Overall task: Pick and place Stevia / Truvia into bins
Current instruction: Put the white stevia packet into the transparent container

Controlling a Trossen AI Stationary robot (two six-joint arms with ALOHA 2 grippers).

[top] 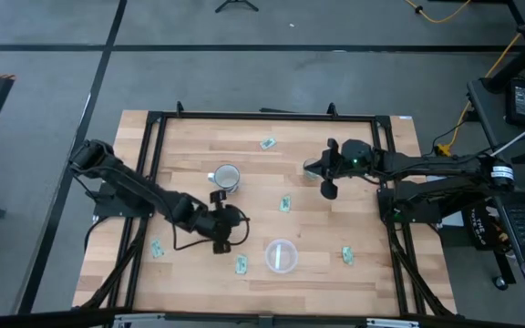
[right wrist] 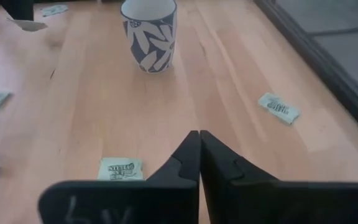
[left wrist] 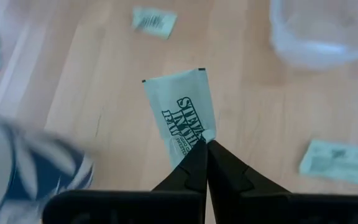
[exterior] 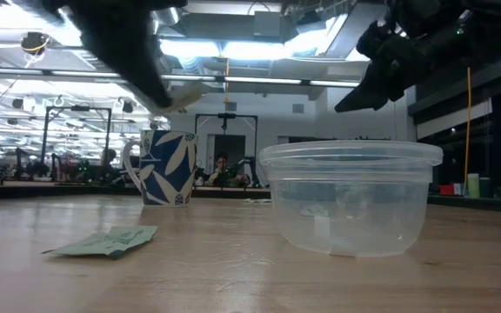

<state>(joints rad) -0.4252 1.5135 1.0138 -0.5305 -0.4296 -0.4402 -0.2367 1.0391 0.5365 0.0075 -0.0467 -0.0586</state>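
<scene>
Left wrist view: we list left gripper pinched on a Stevia sachet; right gripper closed, empty.

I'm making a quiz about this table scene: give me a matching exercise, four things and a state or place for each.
Things:
1. left tool
2. right tool
3. clear round container
4. mug

States:
A. blue with white leaf pattern
B. shut on nothing, above the table
C. shut on a Stevia packet
D. on the table's near side, between two loose packets

Pairs: 1-C, 2-B, 3-D, 4-A
</scene>
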